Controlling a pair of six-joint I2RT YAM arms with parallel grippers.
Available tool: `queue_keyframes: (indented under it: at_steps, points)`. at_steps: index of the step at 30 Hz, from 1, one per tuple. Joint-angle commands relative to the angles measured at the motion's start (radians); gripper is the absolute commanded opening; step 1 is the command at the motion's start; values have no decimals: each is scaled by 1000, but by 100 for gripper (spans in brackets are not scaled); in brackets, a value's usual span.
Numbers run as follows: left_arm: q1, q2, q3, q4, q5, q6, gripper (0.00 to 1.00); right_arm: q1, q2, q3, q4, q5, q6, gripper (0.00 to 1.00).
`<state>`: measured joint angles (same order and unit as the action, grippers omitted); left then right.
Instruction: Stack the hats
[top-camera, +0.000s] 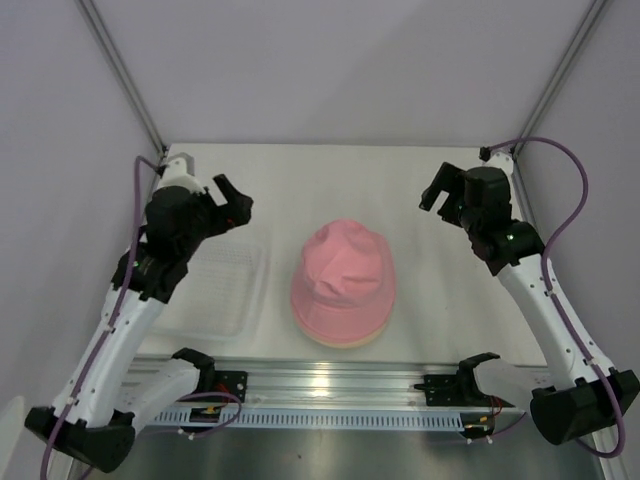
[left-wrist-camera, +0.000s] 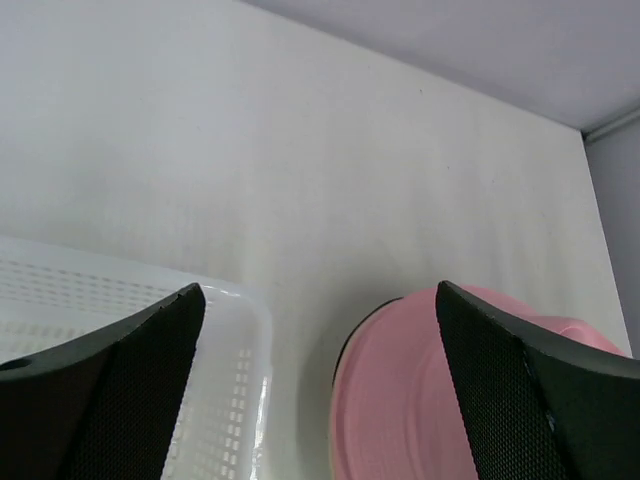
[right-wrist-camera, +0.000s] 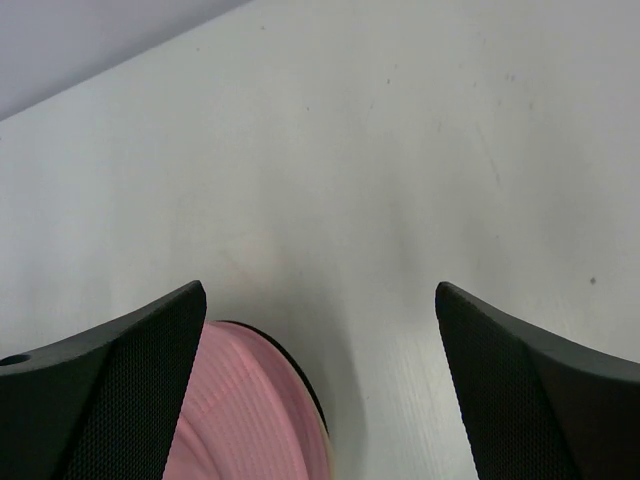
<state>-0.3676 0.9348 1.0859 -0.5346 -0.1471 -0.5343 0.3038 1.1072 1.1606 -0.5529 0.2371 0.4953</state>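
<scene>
A pink bucket hat (top-camera: 343, 280) sits on top of a pile in the middle of the table. A beige brim (top-camera: 345, 340) shows under it at the near edge, and a thin black edge shows under the pink brim in the left wrist view (left-wrist-camera: 345, 355) and the right wrist view (right-wrist-camera: 300, 385). The pink hat also shows in the left wrist view (left-wrist-camera: 400, 400) and the right wrist view (right-wrist-camera: 240, 420). My left gripper (top-camera: 232, 203) is open and empty, raised above the basket's far side, left of the pile. My right gripper (top-camera: 437, 190) is open and empty, raised to the right of the pile.
A white plastic basket (top-camera: 222, 290) lies left of the pile, under my left arm; its perforated corner shows in the left wrist view (left-wrist-camera: 230, 400). A metal rail (top-camera: 330, 385) with two black clamps runs along the near table edge. Walls enclose the table on three sides.
</scene>
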Motion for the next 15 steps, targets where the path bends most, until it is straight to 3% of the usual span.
queue_keyframes:
  at_steps: [1,8,15]
  points:
    - [103,-57,68,-145,76,158,100,-3,14,102,-108,86,-107,99]
    - [334,-63,83,-274,391,181,100,-3,-53,77,-87,73,-123,100]
    - [335,-198,5,-265,376,185,100,-3,-141,28,-56,36,-141,100]
